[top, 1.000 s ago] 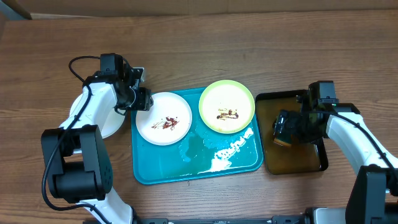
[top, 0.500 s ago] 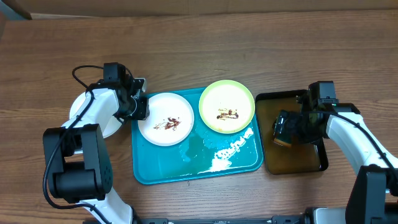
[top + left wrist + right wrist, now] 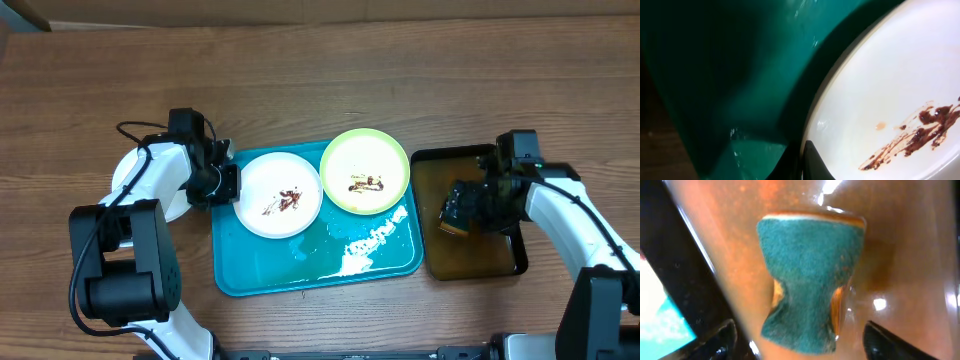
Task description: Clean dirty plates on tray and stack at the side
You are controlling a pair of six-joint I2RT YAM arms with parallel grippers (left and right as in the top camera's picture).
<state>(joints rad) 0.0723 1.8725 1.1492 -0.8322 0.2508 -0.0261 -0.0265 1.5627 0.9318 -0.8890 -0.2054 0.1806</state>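
Left gripper [image 3: 230, 185] is pinched closed; right gripper [image 3: 460, 213] is spread wide.

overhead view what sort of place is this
Probably a robotics lab bench staged for dishwashing: left arm and right arm at a wooden table, smeared white plate and green plate on a turquoise tray, a sponge in a black tray of brown water.

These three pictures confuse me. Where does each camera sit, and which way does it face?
Overhead: above the table, looking straight down at the blue tray, white plate, green plate, left arm, right arm.
Left wrist: on the left arm, close over the white plate's rim; two gripper fingers show.
Right wrist: on the right arm, facing a sponge in brown water; two fingers show.
Shared: overhead and left wrist show the plate's smear.
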